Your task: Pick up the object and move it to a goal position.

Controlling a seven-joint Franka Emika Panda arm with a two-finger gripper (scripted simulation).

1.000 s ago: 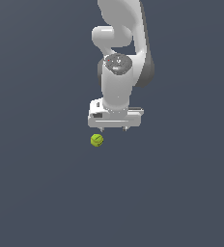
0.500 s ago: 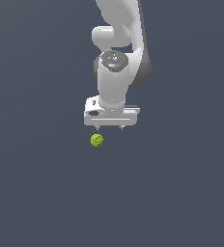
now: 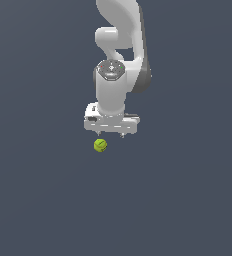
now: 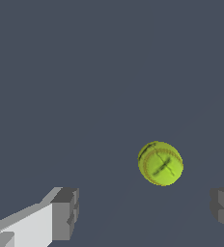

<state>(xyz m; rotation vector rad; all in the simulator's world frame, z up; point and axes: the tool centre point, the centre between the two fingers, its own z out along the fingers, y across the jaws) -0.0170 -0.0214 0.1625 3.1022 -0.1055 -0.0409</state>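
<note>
So my end effector (image 3: 110, 135) is spread wide right now, nothing in it, fingers (image 4: 65, 212) well apart and pointing down at the desk (image 3: 43, 200). The ball (image 3: 100, 145) sits on the desk just below it, a bit off toward the exterior view's left, and in the wrist view it's closer to one finger than the other. That's my worry: if I drop straight down from here, that nearer finger could clip the ball and send it rolling (it's round, it won't forgive much). Closing off-center could also squirt it out. I'd want to center first.
</note>
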